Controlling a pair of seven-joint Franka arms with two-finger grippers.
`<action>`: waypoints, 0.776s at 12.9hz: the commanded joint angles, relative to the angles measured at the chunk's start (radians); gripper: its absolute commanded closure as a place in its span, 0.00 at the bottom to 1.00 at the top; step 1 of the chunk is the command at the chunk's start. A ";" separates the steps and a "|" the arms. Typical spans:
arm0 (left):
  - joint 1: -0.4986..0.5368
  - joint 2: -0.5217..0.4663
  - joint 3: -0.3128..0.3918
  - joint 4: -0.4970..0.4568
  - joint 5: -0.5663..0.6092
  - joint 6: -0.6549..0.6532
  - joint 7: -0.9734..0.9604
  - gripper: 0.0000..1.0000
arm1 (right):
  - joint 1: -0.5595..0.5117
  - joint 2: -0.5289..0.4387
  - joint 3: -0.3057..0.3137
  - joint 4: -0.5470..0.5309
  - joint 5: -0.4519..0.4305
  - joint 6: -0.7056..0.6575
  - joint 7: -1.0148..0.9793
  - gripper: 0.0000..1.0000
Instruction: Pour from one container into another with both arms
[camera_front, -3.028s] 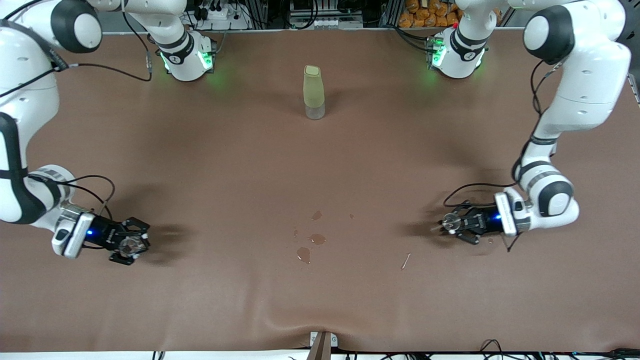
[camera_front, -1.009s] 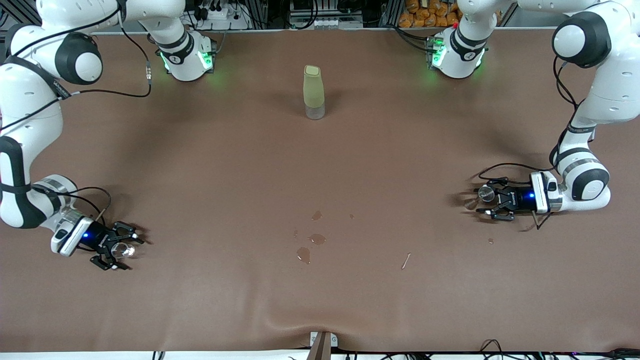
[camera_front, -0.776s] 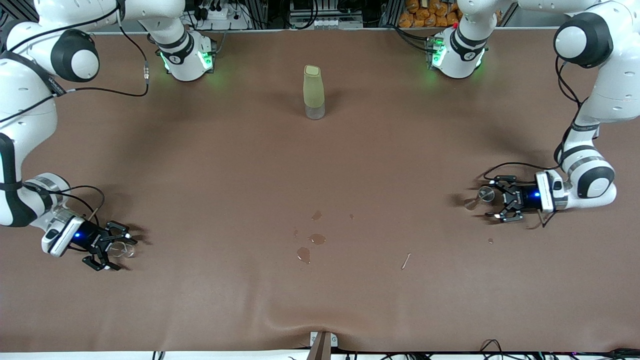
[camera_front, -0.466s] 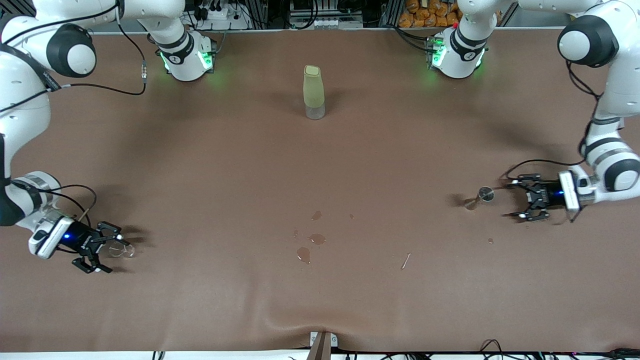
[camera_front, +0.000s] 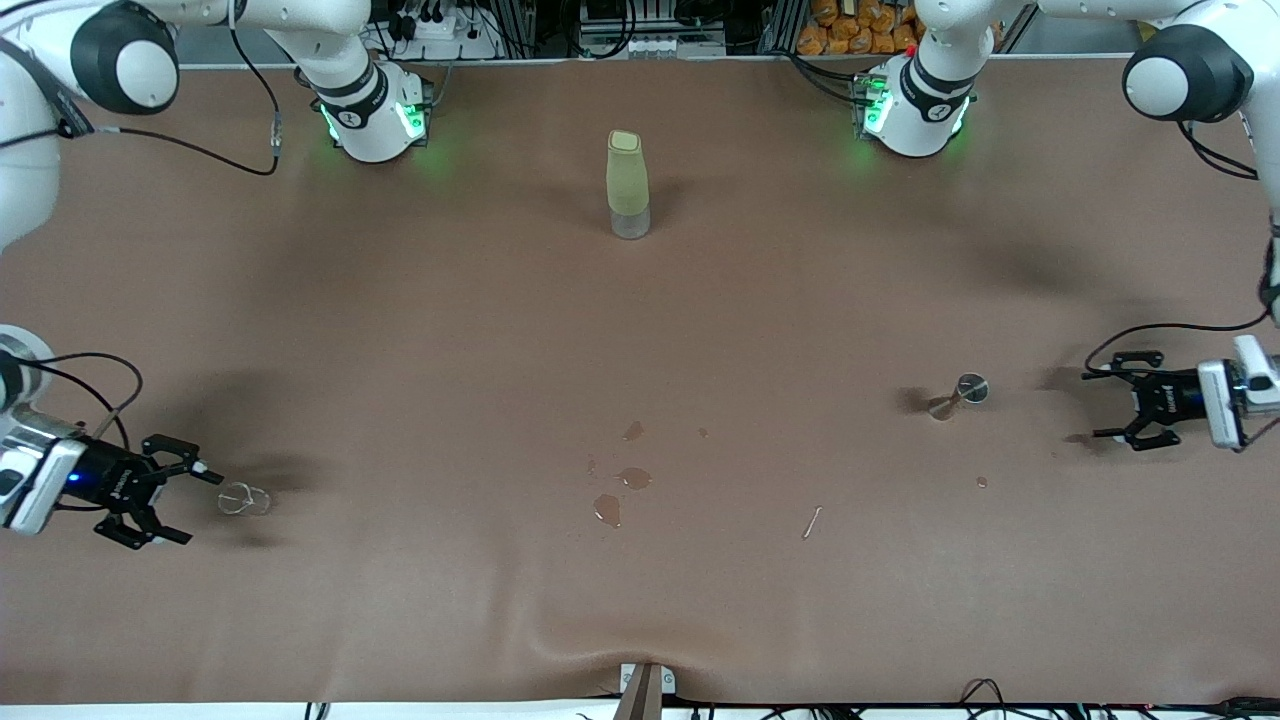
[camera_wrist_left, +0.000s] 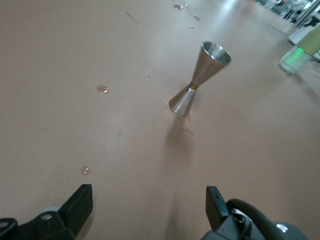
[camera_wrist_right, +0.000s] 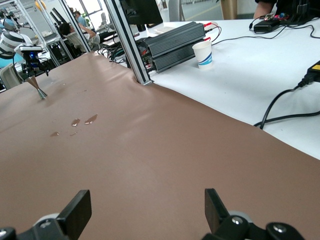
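Note:
The tiny clear glass cup (camera_front: 243, 498) rests on the brown table toward the right arm's end. My right gripper (camera_front: 186, 505) is open and empty, a short way from the cup toward that end; the cup does not show in the right wrist view, where my right gripper (camera_wrist_right: 146, 206) has only bare cloth between its fingers. The silvery jigger (camera_front: 958, 396) stands upright toward the left arm's end. My left gripper (camera_front: 1096, 406) is open and empty, well clear of the jigger (camera_wrist_left: 200, 77), which shows ahead of my left gripper (camera_wrist_left: 148, 205) in the left wrist view.
A tall pale-green bottle (camera_front: 628, 185) stands mid-table near the arm bases. Small puddles (camera_front: 620, 490) and a thin stick (camera_front: 812, 521) lie between the cup and the jigger. A metal post (camera_wrist_right: 127, 40) and a paper cup (camera_wrist_right: 204, 53) lie off the table's edge.
Both grippers opened, let go of the glass cup and the jigger on the table, and drew back toward their own ends. The cup and jigger stayed where they were set.

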 joint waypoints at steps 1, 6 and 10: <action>-0.065 -0.110 0.014 0.005 0.117 -0.016 -0.234 0.00 | 0.030 -0.091 -0.001 -0.031 -0.096 0.000 0.162 0.00; -0.223 -0.371 0.005 -0.018 0.361 -0.016 -0.724 0.00 | 0.096 -0.306 -0.001 -0.077 -0.326 -0.003 0.510 0.00; -0.361 -0.494 0.004 -0.055 0.455 -0.068 -1.212 0.00 | 0.151 -0.484 -0.001 -0.172 -0.488 -0.001 0.708 0.00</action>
